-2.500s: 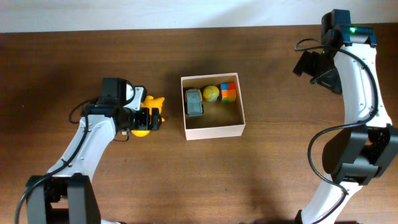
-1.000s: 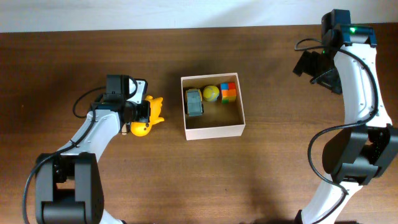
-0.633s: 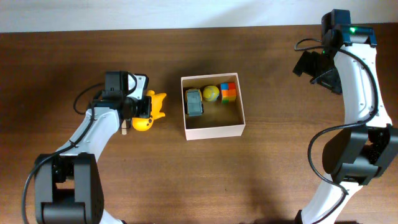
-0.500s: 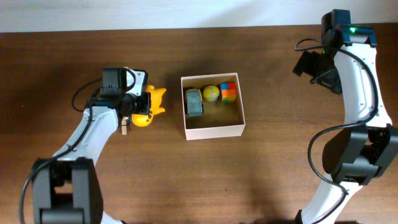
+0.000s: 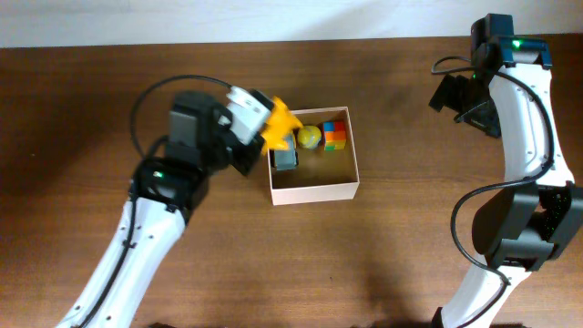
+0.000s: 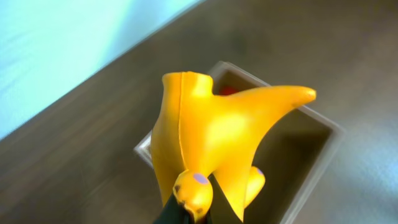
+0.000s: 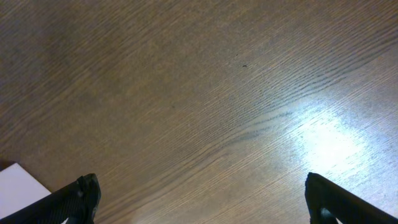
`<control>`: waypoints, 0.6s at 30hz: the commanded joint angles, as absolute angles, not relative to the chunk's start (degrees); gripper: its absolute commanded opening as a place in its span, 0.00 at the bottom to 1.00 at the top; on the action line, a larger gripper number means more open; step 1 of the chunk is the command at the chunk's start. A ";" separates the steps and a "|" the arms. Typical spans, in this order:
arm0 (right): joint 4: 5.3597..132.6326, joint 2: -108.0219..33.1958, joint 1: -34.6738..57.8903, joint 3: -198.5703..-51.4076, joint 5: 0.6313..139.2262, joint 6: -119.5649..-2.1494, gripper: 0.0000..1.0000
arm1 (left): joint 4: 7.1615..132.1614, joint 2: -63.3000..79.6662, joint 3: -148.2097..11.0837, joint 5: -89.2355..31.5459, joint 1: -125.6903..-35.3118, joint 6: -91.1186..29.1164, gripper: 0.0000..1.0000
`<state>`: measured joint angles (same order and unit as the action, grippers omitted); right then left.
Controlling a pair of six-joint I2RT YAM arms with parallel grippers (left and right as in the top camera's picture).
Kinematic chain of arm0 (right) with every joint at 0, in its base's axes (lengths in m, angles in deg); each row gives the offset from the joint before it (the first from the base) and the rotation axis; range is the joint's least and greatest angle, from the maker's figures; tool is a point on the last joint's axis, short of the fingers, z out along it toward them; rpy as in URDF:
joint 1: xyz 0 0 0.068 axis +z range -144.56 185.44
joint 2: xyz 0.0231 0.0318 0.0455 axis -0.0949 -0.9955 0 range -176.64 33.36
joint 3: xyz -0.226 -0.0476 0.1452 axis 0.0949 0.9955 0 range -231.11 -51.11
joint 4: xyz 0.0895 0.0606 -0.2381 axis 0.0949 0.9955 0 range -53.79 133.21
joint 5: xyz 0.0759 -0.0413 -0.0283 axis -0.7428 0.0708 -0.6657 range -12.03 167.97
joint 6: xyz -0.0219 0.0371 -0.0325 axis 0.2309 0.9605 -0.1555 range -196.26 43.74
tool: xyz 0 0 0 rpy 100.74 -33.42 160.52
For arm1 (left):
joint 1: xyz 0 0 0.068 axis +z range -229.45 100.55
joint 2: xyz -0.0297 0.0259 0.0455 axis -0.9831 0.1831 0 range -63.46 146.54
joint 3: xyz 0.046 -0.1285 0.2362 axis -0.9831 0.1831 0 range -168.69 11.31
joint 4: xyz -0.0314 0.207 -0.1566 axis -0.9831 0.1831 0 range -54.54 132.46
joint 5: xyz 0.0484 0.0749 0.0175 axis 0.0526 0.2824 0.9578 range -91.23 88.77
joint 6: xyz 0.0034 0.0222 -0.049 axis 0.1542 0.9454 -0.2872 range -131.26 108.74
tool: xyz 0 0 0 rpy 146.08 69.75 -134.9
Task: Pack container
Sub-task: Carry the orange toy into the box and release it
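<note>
The container (image 5: pixel 314 192), a square white-walled box with a tan inside, sits mid-table. It holds a grey toy car (image 5: pixel 285 157), a yellow-green ball (image 5: pixel 310 137) and a multicoloured cube (image 5: pixel 334 135). My left gripper (image 5: pixel 266 137) is raised above the box's left wall and shut on a yellow rubber toy (image 5: pixel 281 122). In the left wrist view the yellow toy (image 6: pixel 211 143) fills the frame above the gripper (image 6: pixel 188 214), with the container's rim (image 6: pixel 324 122) blurred below. My right gripper (image 7: pixel 205 199) hangs open over bare wood at the far right (image 5: pixel 460 96), holding nothing.
The dark wooden table (image 5: pixel 410 246) stretches all round the box. A pale wall strip (image 5: pixel 273 18) runs along the far edge. A white corner (image 7: pixel 18 180) shows at the lower left of the right wrist view.
My left arm has lifted the yellow toy off the table left of the box and carried it right, up over the box's left wall. The right arm has not moved.
</note>
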<state>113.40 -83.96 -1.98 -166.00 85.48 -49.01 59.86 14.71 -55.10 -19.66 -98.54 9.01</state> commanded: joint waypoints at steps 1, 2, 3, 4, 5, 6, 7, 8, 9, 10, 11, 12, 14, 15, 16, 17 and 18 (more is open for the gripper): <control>113.38 -84.13 -2.09 -166.00 86.18 -48.31 0.99 | 62.42 15.06 -56.06 -20.95 -104.07 21.82 0.02; 113.35 -84.13 -2.09 -166.00 86.18 -48.31 0.99 | 63.36 15.78 -56.06 -20.95 -105.17 23.11 0.02; 113.38 -84.13 -2.09 -166.00 86.18 -48.31 0.99 | 64.03 16.57 -56.06 -20.98 -105.98 24.02 0.02; 113.38 -84.13 -2.09 -166.00 86.18 -48.31 0.99 | 64.62 17.51 -56.06 -20.95 -106.67 24.88 0.02; 113.38 -84.13 -2.09 -166.00 86.18 -48.31 0.99 | 64.93 18.64 -56.04 -20.98 -107.26 25.51 0.02; 113.38 -84.13 -2.09 -166.00 86.18 -48.31 0.99 | 64.99 19.80 -56.04 -20.98 -107.81 25.68 0.02; 113.38 -84.13 -2.09 -166.00 86.18 -48.31 0.99 | 64.95 20.89 -56.04 -20.98 -108.20 25.68 0.02; 113.35 -84.13 -2.09 -166.00 86.18 -48.31 0.99 | 64.75 22.05 -56.04 -20.98 -108.60 25.68 0.02; 113.38 -84.13 -2.09 -166.00 86.18 -48.31 0.99 | 64.54 23.10 -56.04 -20.95 -108.90 25.73 0.02; 113.38 -84.13 -2.09 -166.00 86.20 -48.31 0.99 | 64.36 24.00 -56.04 -20.98 -109.14 26.17 0.02; 113.38 -84.13 -2.09 -166.00 86.18 -48.31 0.99 | 64.27 24.81 -56.04 -20.98 -109.41 27.08 0.02; 113.38 -84.13 -2.09 -166.00 86.18 -48.31 0.99 | 64.19 25.35 -56.04 -20.98 -109.54 27.89 0.02; 113.38 -84.13 -2.09 -166.00 86.18 -48.31 0.99 | 63.68 26.16 -56.04 -20.98 -109.71 29.18 0.02; 113.38 -84.13 -2.09 -166.00 86.18 -48.31 0.99 | 63.03 26.44 -56.04 -20.98 -109.73 29.18 0.02; 113.38 -84.13 -2.09 -166.00 86.18 -48.31 0.99 | 62.42 26.55 -56.04 -20.95 -109.73 29.18 0.02; 113.38 -84.13 -2.09 -166.00 86.18 -48.31 0.99 | 61.80 26.58 -56.04 -20.98 -109.73 29.18 0.02; 113.38 -84.13 -2.09 -166.00 86.18 -48.31 0.99 | 61.24 26.58 -56.04 -20.98 -109.73 29.18 0.02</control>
